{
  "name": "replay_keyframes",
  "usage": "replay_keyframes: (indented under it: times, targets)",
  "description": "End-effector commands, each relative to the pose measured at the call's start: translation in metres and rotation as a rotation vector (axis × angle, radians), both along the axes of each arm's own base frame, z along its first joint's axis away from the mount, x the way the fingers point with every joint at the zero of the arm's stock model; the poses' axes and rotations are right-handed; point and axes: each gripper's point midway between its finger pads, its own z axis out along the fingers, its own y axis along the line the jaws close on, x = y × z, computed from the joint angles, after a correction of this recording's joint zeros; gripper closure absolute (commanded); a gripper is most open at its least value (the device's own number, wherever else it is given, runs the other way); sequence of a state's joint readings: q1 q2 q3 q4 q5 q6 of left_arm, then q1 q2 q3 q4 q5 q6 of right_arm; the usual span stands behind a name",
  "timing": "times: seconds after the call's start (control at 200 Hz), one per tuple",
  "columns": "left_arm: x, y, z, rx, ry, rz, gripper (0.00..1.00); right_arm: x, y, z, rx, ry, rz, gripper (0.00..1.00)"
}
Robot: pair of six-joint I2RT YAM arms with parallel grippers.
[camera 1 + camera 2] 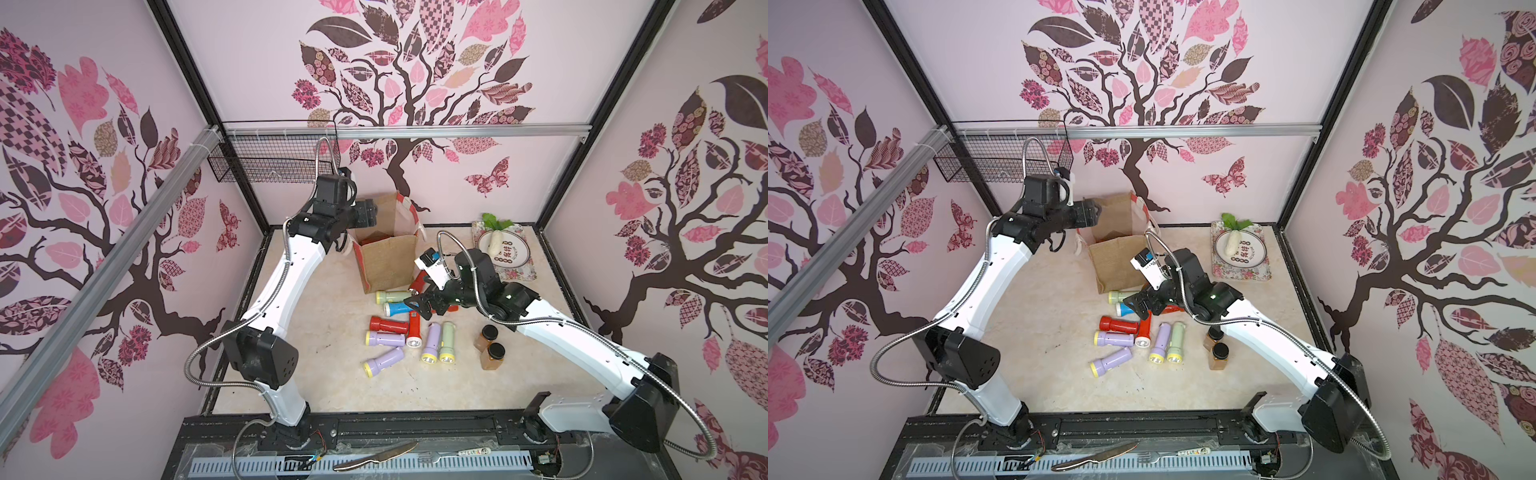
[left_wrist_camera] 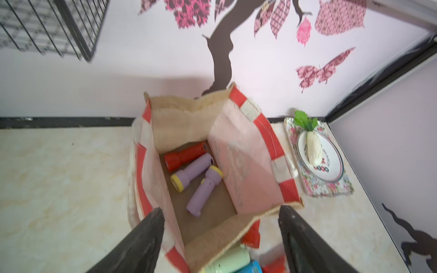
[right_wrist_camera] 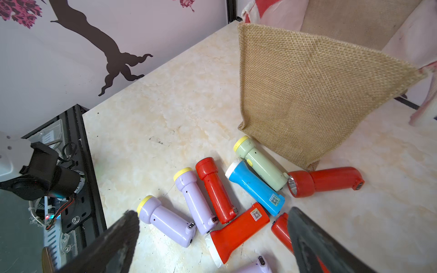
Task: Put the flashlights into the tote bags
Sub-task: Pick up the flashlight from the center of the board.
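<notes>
We see the tote bag (image 1: 388, 262) standing upright at the far middle of the table (image 1: 332, 386), its mouth open. The left gripper (image 2: 221, 212) hangs above that mouth with its jaws spread and nothing between them. On the bag's floor lie a red flashlight (image 2: 186, 156), a lilac flashlight (image 2: 192, 171) touching it, and a second lilac flashlight (image 2: 204, 191). So three are in.

The rest lie loose on the table just on the near side of the bag. We count about ten, among them a pale green flashlight (image 1: 395, 296) and a blue flashlight (image 1: 397, 308) side by side against the bag's foot. A lone lilac flashlight (image 1: 382, 360) lies nearest to us. The right gripper (image 3: 212, 214) hovers low over this pile with its jaws wide apart, holding nothing. An orange-red flashlight (image 3: 236, 227) lies under the gap between them.

We judge the task roughly a quarter done, with most of the picking and dropping left.
</notes>
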State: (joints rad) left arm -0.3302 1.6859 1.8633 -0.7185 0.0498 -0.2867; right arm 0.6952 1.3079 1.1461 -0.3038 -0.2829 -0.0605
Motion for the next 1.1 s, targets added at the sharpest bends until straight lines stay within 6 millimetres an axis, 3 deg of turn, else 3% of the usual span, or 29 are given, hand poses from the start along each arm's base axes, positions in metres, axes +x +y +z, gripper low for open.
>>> replay_keyframes:
  times: [0.0,0.295,0.48,0.76,1.095]
  targets:
    - [-0.038,-0.002,-0.007,0.003,0.050,-0.043,0.21,0.007,-0.008,0.016,-0.021,-0.022,-0.056,0.00]
    - [-0.120,0.000,-0.034,0.002,0.168,-0.093,0.21,0.022,-0.033,-0.006,-0.099,0.091,-0.189,0.00]
    - [-0.156,0.005,-0.054,-0.023,0.228,-0.120,0.21,0.035,-0.055,-0.026,-0.145,0.180,-0.286,0.00]
    - [-0.186,0.004,-0.095,-0.047,0.345,-0.159,0.21,0.042,-0.076,-0.057,-0.226,0.299,-0.379,0.00]
    - [-0.209,0.011,-0.144,-0.055,0.444,-0.144,0.22,0.044,-0.076,-0.085,-0.276,0.413,-0.388,0.01]
